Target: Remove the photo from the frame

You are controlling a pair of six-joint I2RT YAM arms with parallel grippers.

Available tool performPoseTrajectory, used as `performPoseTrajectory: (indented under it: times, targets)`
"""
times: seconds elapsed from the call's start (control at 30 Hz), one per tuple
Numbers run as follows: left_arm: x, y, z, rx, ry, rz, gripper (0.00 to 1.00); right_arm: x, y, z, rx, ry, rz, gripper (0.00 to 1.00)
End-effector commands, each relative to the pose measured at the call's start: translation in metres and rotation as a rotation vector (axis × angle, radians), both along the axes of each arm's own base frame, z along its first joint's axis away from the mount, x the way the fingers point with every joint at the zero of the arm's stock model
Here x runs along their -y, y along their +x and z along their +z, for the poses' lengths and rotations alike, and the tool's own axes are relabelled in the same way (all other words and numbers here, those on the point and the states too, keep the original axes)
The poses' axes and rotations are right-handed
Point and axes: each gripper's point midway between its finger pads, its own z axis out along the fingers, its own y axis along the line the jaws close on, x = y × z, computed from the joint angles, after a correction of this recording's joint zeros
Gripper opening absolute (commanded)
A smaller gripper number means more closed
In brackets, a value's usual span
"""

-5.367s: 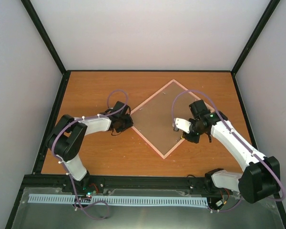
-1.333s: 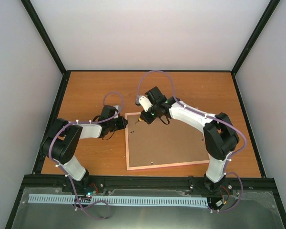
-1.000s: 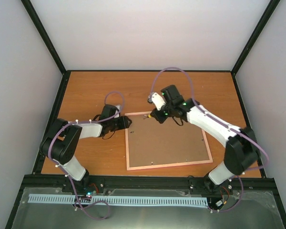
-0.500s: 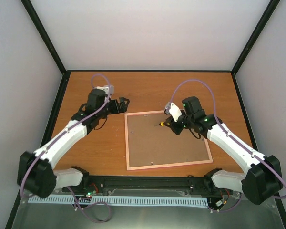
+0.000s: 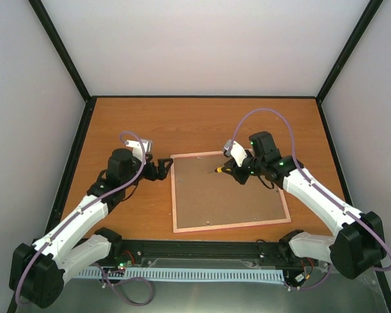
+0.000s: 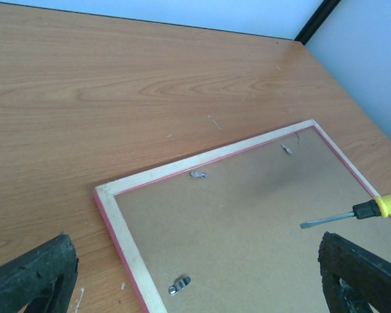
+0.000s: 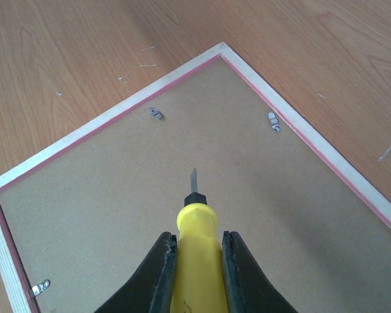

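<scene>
Top external view: the frame lies back-up on the desk, its long axis running left to right, directly beneath the right claw. That claw is clenched on a yellow-handled screwdriver whose tip points left over the brown backing panel. The left claw gapes wide, released, just beside the frame's left edge.

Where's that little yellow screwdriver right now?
The screwdriver is clamped in the right gripper, its tip over the brown backing panel of the frame, nearer the far edge.
</scene>
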Motion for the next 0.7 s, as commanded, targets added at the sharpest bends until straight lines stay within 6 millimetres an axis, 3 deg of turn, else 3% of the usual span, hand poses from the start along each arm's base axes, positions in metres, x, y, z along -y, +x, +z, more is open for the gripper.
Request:
performPoseTrajectory:
  times: [0.0, 0.17, 0.27, 0.4, 0.47, 0.57, 0.6, 0.67]
  targets:
    - [0.017, 0.005, 0.018, -0.007, -0.009, -0.075, 1.0, -0.002, -0.001, 0.0, 0.015, 0.011, 0.025, 0.03]
    - [0.027, 0.001, 0.0, -0.069, 0.012, -0.144, 1.0, -0.003, -0.007, 0.002, 0.016, -0.002, 0.074, 0.03]
    - [0.038, -0.011, 0.005, -0.029, 0.014, -0.167, 1.0, -0.001, -0.015, 0.004, 0.013, -0.023, 0.111, 0.03]
    - [0.037, -0.019, 0.023, -0.006, 0.034, -0.11, 1.0, 0.005, -0.029, 0.005, 0.0, -0.026, 0.129, 0.03]
    - [0.015, -0.014, 0.029, 0.024, 0.0, 0.051, 1.0, 0.007, -0.036, 0.006, -0.001, -0.019, 0.14, 0.03]
    - [-0.04, -0.008, -0.011, -0.122, -0.106, 0.45, 1.0, 0.008, -0.047, 0.006, 0.007, -0.007, 0.167, 0.03]
    - [-0.035, -0.007, -0.015, -0.112, -0.09, 0.4, 1.0, 0.009, -0.051, 0.006, 0.012, -0.006, 0.183, 0.03]
    - [-0.001, -0.012, -0.013, -0.082, -0.066, 0.165, 1.0, 0.01, -0.056, 0.004, 0.014, -0.013, 0.203, 0.03]
